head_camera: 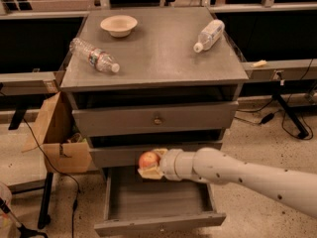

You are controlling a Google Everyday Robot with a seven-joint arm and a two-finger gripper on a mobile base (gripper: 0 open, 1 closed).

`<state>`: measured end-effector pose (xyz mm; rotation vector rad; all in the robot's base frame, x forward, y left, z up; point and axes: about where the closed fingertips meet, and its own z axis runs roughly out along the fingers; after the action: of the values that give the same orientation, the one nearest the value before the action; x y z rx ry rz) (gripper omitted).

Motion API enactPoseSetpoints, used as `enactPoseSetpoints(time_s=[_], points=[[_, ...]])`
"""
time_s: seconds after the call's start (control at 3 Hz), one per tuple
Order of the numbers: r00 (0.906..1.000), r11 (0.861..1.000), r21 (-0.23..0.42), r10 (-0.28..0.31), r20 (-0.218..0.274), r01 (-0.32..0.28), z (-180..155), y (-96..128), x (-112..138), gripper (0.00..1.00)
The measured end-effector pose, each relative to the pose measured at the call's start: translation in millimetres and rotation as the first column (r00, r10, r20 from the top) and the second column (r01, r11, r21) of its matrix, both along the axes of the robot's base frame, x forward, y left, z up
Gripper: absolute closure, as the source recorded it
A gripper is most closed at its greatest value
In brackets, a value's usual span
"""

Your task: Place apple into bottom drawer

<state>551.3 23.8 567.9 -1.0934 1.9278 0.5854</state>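
The apple is small, round and red-orange. My gripper is shut on it, with the white arm reaching in from the right. It holds the apple in front of the middle drawer's face, above the back left part of the bottom drawer. The bottom drawer is pulled open and its grey tray shows nothing inside. Its front panel is at the lower edge of the view.
The grey cabinet top carries a beige bowl, a clear bottle lying at left and a white bottle at right. A cardboard box stands left of the cabinet. Cables lie on the floor at right.
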Motion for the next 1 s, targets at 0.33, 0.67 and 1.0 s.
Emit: enactPoseSetpoints(time_s=[0.33, 0.67, 1.0], points=[[0.9971, 0.999, 0.031, -0.027, -0.072, 0.029, -80, -2, -9, 1.0], [0.9881, 0.992, 0.07, -0.095, -0.121, 0.104, -154, -4, -6, 1.0], [0.9737, 0.98, 0.1, -0.155, -0.167, 0.173, -221, 11, 9, 1.0]])
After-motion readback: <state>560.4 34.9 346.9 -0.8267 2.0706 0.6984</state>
